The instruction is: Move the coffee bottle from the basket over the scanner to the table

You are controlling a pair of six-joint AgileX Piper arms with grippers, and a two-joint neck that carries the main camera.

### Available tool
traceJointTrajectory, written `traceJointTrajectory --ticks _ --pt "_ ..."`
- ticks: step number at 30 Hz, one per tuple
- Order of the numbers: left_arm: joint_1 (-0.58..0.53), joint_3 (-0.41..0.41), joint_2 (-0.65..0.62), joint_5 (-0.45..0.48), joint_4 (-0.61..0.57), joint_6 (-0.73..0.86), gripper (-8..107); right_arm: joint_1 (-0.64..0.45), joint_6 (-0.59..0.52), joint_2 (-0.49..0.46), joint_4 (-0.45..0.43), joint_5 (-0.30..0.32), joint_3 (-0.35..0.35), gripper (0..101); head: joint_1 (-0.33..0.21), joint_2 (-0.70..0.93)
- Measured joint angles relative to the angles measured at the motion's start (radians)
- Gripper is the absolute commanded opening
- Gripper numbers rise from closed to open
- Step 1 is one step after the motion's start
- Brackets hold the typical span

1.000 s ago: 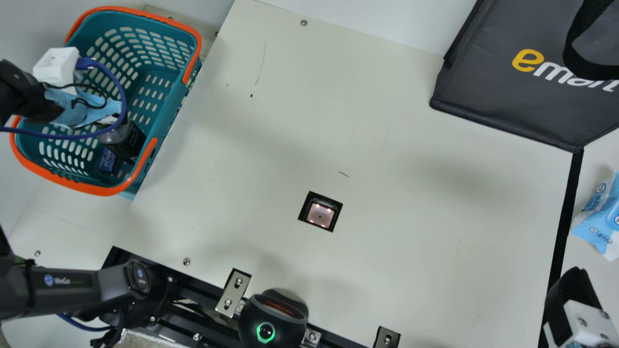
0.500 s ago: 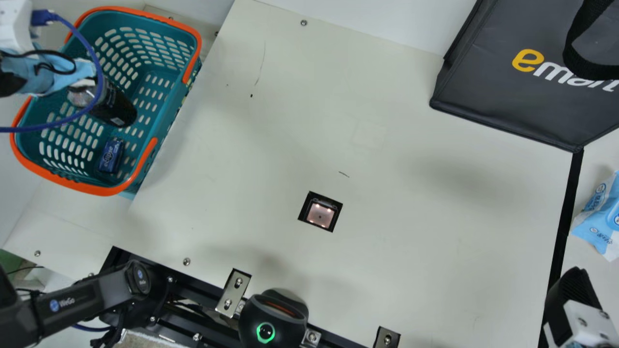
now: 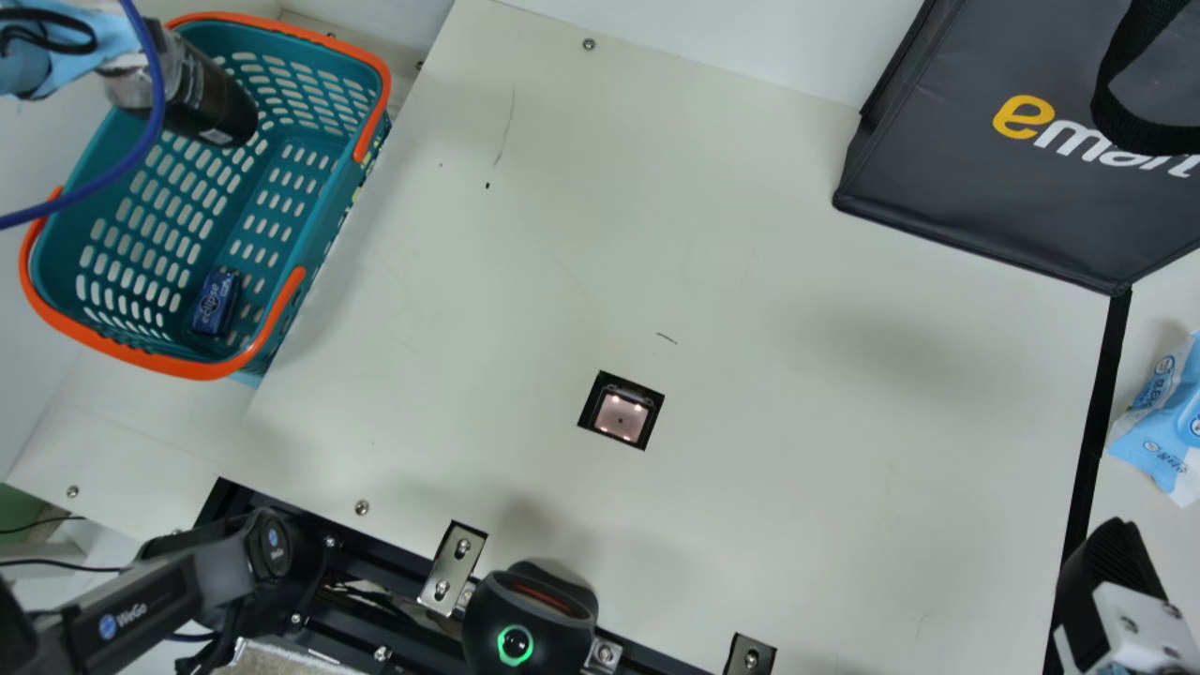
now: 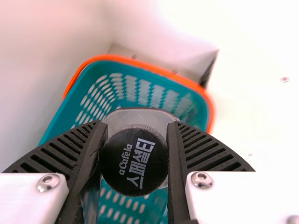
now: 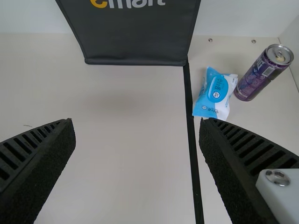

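Note:
My left gripper [image 3: 80, 42], partly wrapped in blue, is at the main view's top left corner. It holds the dark coffee bottle [image 3: 214, 101] tilted over the basket's upper left part. In the left wrist view, the left gripper [image 4: 136, 135] is shut on the bottle, whose black cap [image 4: 134, 161] sits between the ribbed fingers. The teal basket [image 3: 328, 202] has an orange rim. A square scanner window [image 3: 621, 417] lies in the table, right of the basket. My right gripper [image 3: 1111, 572] is at the lower right edge; in its wrist view the right gripper [image 5: 136, 123] stands open, nothing between its fingers.
A small blue pack [image 3: 216, 301] lies in the basket. At the upper right stands a dark bag [image 3: 975, 178]. Beyond a black strip are a blue wipes pack [image 3: 1167, 422] and a purple can [image 5: 264, 72]. A black device with a green ring [image 3: 530, 623] is at the near edge.
The left gripper has risen toward the main view's top left, drawing the bottle up from the basket's lower part. The small blue pack is now fully in sight. The right arm has kept still.

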Motion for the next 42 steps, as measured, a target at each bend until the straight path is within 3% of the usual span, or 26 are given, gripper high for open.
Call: traceJointTrajectory --ticks 10,19,30,42 --pt "-0.179 -0.062 -0.074 0.068 0.030 -0.084 -8 0.000 0.000 0.000 0.000 0.000 0.000 95 0.000 0.000" --pt "-0.385 -0.038 -0.115 0.076 0.088 -0.186 -8 0.000 0.000 0.000 0.000 0.001 0.000 95 0.000 -0.002" --pt "-0.630 0.097 -0.107 -0.035 0.227 -0.366 -8 0.000 0.000 0.000 0.000 0.001 0.000 95 0.000 -0.002" --pt "-0.799 0.301 -0.059 -0.225 0.408 -0.590 -8 0.000 0.000 0.000 0.000 0.001 0.000 95 0.000 0.000"
